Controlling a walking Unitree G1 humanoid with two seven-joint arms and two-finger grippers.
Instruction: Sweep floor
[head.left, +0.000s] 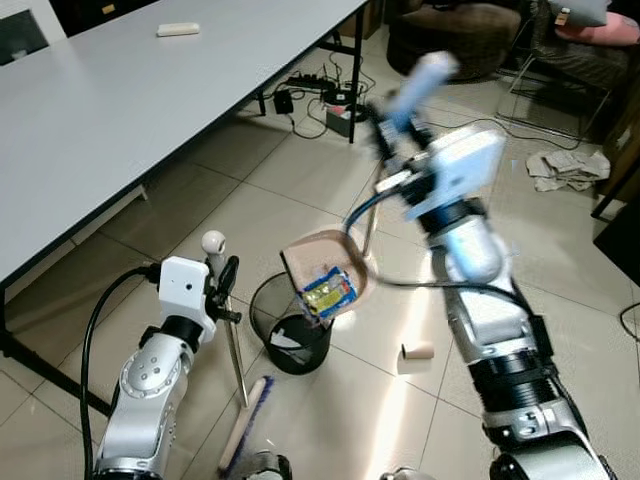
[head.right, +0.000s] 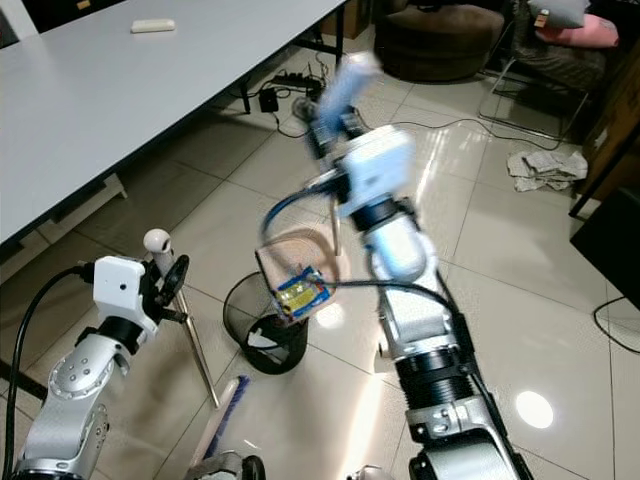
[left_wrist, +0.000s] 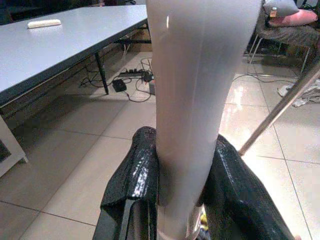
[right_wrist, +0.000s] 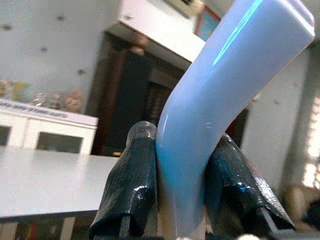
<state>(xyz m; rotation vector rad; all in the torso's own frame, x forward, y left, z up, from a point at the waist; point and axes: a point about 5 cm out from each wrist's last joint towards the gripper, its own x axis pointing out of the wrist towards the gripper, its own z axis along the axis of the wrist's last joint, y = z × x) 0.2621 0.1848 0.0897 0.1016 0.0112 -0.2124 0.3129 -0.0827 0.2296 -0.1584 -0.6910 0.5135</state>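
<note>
My left gripper (head.left: 222, 285) is shut on the broom's white handle (left_wrist: 192, 100), near its top knob. The broom stands upright, with its brush (head.left: 245, 420) on the tiles beside a black mesh bin (head.left: 290, 325). My right gripper (head.left: 385, 125) is raised and shut on the light-blue handle (right_wrist: 210, 110) of a long dustpan. The tan dustpan (head.left: 325, 262) hangs tilted over the bin's rim. A yellow and blue wrapper (head.left: 330, 292) lies in it at the lower edge.
A long grey table (head.left: 120, 110) runs along my left, with a power strip and cables (head.left: 320, 85) under its far end. A small cardboard tube (head.left: 417, 351) lies on the tiles right of the bin. Crumpled cloth (head.left: 565, 168) and dark furniture (head.left: 450, 35) are at the far right.
</note>
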